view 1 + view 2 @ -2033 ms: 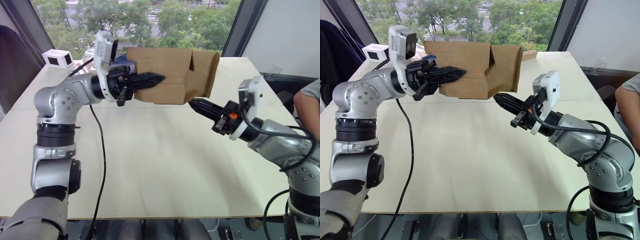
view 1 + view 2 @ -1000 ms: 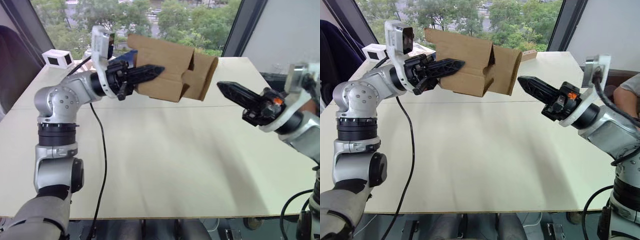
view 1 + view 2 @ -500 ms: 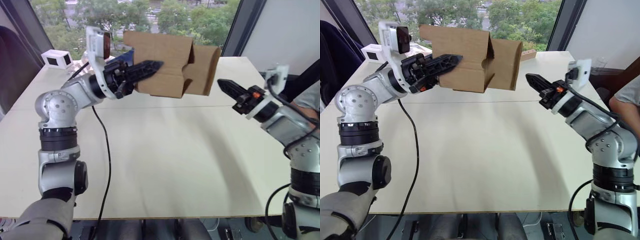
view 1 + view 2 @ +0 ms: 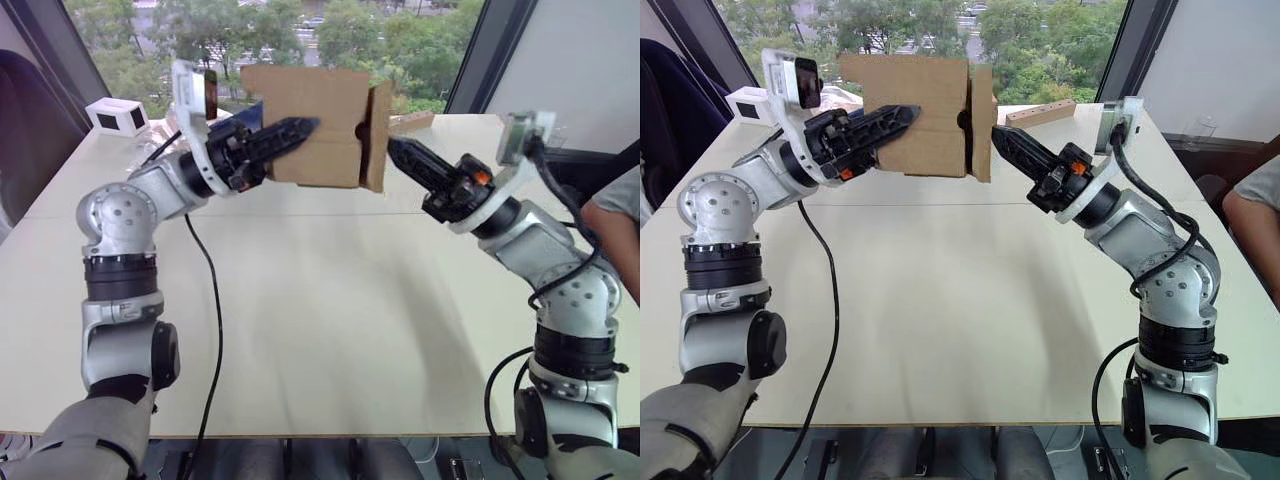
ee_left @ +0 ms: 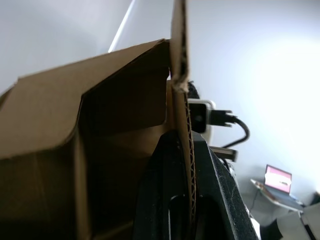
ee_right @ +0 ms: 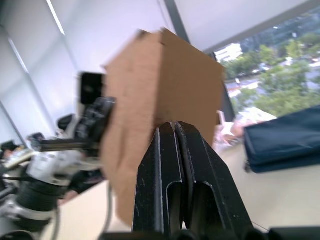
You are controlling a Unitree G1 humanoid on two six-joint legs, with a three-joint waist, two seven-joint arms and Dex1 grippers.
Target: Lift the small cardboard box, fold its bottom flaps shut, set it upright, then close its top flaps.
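While the table (image 4: 330,330) lies bare below, the left gripper (image 4: 300,128), jaws clamped on one wall, holds the small cardboard box (image 4: 320,125) aloft; the right gripper (image 4: 395,150), jaws closed, presses its end flap.

White box with black panels (image 4: 115,117) on table (image 4: 330,320) far left corner; person's arm (image 4: 612,215) at right.

Closed right gripper (image 6: 175,131) (against cardboard box (image 6: 165,115))

no readable text, labels, brands or numbers, small cardboard box (image 4: 318,125) plain and unprinted
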